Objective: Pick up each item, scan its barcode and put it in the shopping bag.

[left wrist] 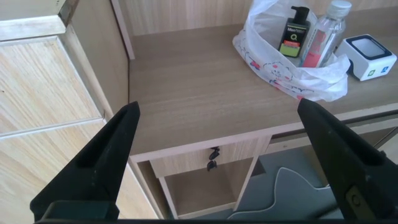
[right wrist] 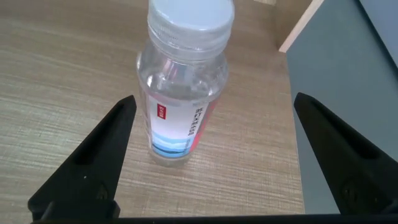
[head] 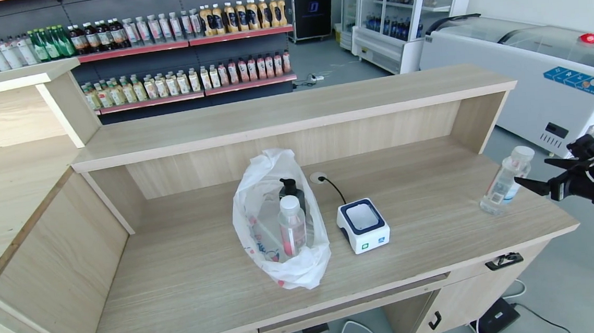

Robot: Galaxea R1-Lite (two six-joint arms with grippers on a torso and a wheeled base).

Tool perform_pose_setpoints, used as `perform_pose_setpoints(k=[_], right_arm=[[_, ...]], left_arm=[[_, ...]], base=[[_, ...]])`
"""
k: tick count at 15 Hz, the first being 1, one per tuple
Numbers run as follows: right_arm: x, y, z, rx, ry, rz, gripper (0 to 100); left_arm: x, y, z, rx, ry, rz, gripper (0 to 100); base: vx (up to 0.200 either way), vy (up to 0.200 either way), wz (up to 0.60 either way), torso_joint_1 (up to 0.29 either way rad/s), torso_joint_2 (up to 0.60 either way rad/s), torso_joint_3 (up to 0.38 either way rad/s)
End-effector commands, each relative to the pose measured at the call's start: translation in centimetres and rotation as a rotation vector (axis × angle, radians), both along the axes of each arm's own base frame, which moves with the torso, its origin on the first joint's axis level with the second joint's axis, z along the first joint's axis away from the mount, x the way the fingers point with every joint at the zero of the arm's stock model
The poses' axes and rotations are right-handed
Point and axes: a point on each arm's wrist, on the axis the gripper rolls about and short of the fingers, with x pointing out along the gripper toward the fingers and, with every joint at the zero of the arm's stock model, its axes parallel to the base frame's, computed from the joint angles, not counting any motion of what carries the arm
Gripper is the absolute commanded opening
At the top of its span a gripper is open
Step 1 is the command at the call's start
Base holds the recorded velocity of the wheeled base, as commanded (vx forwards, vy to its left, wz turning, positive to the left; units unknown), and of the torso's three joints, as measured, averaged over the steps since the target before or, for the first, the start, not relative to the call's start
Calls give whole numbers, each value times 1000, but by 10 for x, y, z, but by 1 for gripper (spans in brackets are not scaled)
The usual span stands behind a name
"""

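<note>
Right pincer (head: 532, 172): wide open at the right end of the surface (head: 426, 215), one finger on either side of the water bottle (head: 504, 183), and neither one touching it!
Water bottle: standing upright near the surface's right edge. It is clear with a white cap and a label band low on the body, and it sits well apart from the scanner (head: 363, 224).
Left pincer (left wrist: 217, 107): also spread wide and gripping nothing, hanging out in front of the surface's front edge, on the bag's left.
Shopping bag (head: 304, 270): white plastic, slumped in the middle of the surface with its mouth gaping open.
Pump bottle (head: 291, 190): dark, upright inside the bag, toward the back.
Capped bottle (head: 292, 229): clear with a white cap and a pinkish label. It is upright inside the bag, right in front of the pump bottle.
Scanner: a white box with a dark-rimmed window facing up, just beside the bag on its right.
Cable (head: 332, 187): black, running from the scanner back to a round hole in the surface.
</note>
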Motion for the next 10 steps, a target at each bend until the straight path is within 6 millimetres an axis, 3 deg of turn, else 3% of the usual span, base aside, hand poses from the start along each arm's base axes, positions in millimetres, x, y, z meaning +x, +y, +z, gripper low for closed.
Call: perform_pose_setpoints(k=[1, 10], right_arm=[[3, 0, -11, 12, 18, 4, 100], [27, 22, -25, 25, 26, 69, 100]], left_arm=[[0, 0, 0, 0, 1, 0, 100], [0, 0, 0, 0, 0, 0, 100]], base=[[0, 0, 0, 0, 0, 0], [0, 0, 0, 0, 0, 0]])
